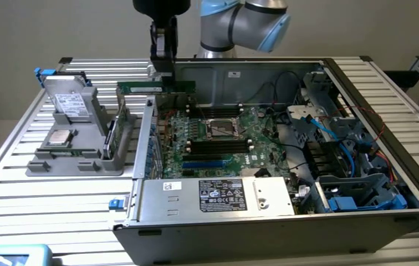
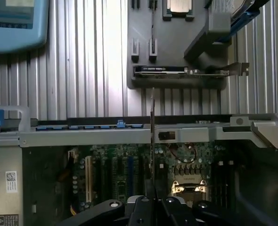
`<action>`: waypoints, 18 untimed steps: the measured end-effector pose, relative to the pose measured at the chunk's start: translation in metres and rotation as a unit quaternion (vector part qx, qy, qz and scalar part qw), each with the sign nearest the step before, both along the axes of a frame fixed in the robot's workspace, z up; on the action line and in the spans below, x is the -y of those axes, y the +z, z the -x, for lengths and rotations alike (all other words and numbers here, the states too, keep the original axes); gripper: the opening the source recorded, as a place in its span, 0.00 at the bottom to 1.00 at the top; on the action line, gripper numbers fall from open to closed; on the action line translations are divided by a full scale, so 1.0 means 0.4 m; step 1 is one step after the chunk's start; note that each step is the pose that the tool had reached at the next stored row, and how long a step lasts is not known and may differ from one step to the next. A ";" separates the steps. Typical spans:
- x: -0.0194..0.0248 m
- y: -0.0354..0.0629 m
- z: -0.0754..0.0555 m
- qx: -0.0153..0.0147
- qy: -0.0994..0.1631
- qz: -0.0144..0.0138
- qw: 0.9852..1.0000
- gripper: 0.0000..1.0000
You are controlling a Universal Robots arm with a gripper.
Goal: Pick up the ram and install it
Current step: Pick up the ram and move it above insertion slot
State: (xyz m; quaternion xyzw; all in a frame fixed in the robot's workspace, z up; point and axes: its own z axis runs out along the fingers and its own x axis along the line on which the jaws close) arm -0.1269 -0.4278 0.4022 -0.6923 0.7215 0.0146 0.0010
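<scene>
ram (image 1: pixel 139 87) in fingers (image 2: pixel 141 212) (above PC case (image 1: pixel 284 235))

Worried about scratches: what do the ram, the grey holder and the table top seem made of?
The ram: green circuit board, matt, pale label. The grey holder: probably moulded plastic, dull even grey. The table top: likely aluminium, ribbed slats with bright sheen.

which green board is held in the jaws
The slim ram, gripped over the case wall; the taller expansion card stands in the grey holder.
</scene>
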 end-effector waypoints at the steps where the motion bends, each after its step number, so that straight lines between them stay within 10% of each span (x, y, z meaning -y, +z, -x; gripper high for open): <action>1: -0.001 -0.002 -0.012 0.000 0.000 0.000 1.000 0.12; 18: -0.009 -0.037 -0.197 0.001 0.000 0.000 1.000 0.12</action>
